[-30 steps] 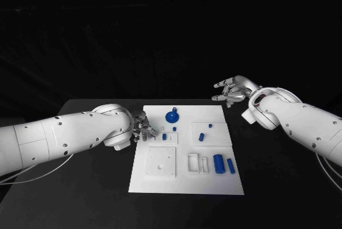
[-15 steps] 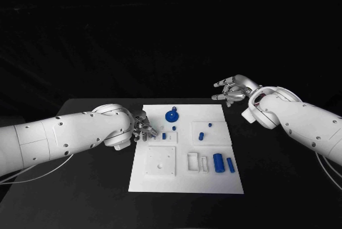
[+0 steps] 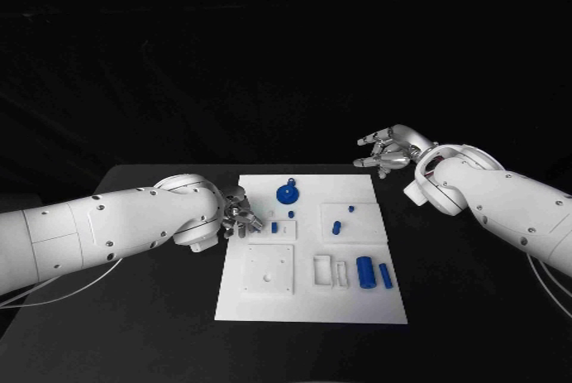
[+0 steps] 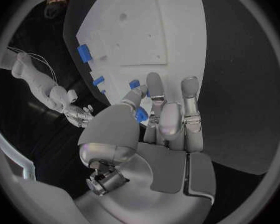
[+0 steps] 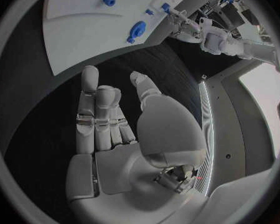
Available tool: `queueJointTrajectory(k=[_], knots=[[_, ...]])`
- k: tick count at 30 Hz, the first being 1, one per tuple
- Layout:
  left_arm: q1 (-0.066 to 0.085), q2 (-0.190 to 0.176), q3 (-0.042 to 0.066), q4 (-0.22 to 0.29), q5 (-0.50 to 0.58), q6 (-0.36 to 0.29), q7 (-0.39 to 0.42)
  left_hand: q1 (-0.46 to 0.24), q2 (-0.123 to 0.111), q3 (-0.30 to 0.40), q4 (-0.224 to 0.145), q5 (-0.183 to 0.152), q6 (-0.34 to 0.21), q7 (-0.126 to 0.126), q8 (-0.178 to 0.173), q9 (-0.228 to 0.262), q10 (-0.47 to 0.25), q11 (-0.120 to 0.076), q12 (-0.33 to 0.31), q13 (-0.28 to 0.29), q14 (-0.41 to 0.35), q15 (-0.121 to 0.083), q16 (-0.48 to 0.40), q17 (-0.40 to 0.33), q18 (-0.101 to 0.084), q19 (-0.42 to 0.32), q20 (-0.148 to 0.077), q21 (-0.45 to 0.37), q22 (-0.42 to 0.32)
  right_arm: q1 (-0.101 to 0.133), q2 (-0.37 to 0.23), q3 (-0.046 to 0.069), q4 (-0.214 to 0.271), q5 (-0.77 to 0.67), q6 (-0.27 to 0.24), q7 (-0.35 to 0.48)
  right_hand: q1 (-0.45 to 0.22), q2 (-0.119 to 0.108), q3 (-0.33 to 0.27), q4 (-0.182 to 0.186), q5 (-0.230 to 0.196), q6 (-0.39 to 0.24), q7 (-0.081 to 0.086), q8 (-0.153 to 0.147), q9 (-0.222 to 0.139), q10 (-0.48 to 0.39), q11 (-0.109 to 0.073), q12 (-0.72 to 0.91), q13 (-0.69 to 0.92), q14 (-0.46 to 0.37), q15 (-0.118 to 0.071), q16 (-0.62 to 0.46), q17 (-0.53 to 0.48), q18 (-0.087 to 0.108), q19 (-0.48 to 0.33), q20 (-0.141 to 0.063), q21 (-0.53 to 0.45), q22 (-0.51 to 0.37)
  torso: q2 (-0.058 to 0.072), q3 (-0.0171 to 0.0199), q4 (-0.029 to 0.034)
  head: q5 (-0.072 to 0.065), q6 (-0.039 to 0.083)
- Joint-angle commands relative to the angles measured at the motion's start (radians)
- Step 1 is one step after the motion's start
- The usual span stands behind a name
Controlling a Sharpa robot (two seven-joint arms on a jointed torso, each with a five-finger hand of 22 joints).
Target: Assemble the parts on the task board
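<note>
Pinching blue part (image 4: 140, 115), left hand (image 3: 239, 217); no writing.

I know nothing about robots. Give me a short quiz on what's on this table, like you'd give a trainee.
1. True or false: the silver right hand holds a small blue part.
2. The round blue disc-shaped part lies on the white plastic task board: A) in its far half, B) at its near edge, C) hanging off its side.
3. Which hand is at the board's side edge?
Key: 1 false, it holds nothing; 2 A; 3 the left hand.
</note>
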Motion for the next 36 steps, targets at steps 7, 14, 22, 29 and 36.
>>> queueJointTrajectory(k=[7,14,22,29,36], knots=[[-0.002,0.002,0.0,0.004,-0.006,0.028,0.011,0.008,0.0,0.052,-0.06,0.004,0.058,-0.048,0.0,0.001,0.044,-0.009,0.005,-0.002,0.007,0.001,-0.004,0.001,0.007,0.003,0.001,0.003,0.018,0.0,0.001,0.0,-0.001,-0.008,0.014,0.004,-0.003,0.0,-0.003,-0.006,0.005,0.004,0.002,0.0,0.001,-0.002,0.001,-0.002,0.0,-0.007,0.0,-0.005,-0.001,0.019,0.027,0.003,-0.005,-0.001,0.0,0.0001,-0.0001,0.0,-0.002],[-0.002,0.001,0.0,-0.001,-0.009,0.032,0.011,0.008,0.0,0.052,-0.06,0.004,0.058,-0.048,0.0,0.001,0.044,-0.009,0.005,-0.002,0.007,0.001,-0.004,0.001,0.007,0.003,0.001,0.003,0.018,-0.001,0.0,0.0,-0.001,-0.008,0.014,0.003,-0.003,0.0,-0.003,-0.006,0.005,0.004,0.002,0.0,0.001,-0.002,0.001,-0.002,0.0,-0.007,0.0,-0.005,-0.001,0.019,0.027,0.003,-0.005,-0.001,0.0,-0.0004,-0.0007,0.001,-0.003],[-0.002,0.002,0.0,-0.006,-0.009,0.044,0.014,0.007,0.001,0.056,-0.067,0.016,0.061,-0.048,0.0,0.002,0.044,-0.009,0.006,-0.004,0.007,0.002,-0.005,0.003,0.008,0.003,0.002,0.003,0.018,-0.001,0.0,0.0,-0.002,-0.008,0.014,0.003,-0.003,0.0,-0.003,-0.006,0.005,0.004,0.002,0.0,0.001,-0.002,0.001,-0.002,0.0,-0.007,0.0,-0.005,-0.001,0.019,0.027,0.003,-0.005,-0.001,0.0,-0.0007,-0.0008,0.001,-0.002],[-0.002,0.004,0.0,-0.009,-0.009,0.054,0.015,0.003,0.0,0.059,-0.072,0.027,0.062,-0.049,0.001,0.004,0.044,-0.009,0.007,-0.005,0.008,0.002,-0.004,0.005,0.008,0.002,0.003,0.003,0.018,-0.001,0.0,0.0,-0.002,-0.008,0.015,0.003,-0.003,0.0,-0.003,-0.006,0.005,0.004,0.002,0.0,0.001,-0.002,0.001,-0.002,0.0,-0.007,0.0,-0.005,-0.001,0.019,0.027,0.003,-0.005,-0.001,0.001,-0.0003,-0.0002,-0.001,-0.004],[-0.002,0.007,0.0,-0.01,-0.008,0.061,0.015,0.002,0.001,0.06,-0.074,0.029,0.062,-0.049,0.001,0.005,0.044,-0.009,0.007,-0.005,0.007,0.002,-0.003,0.006,0.008,0.002,0.003,0.004,0.018,-0.001,0.001,0.0,-0.002,-0.008,0.016,0.003,-0.003,0.0,-0.003,-0.006,0.005,0.004,0.002,0.0,0.001,-0.002,0.001,-0.002,0.0,-0.007,0.0,-0.005,-0.001,0.019,0.027,0.003,-0.005,-0.001,0.001,-0.0007,-0.0005,-0.001,-0.006]])
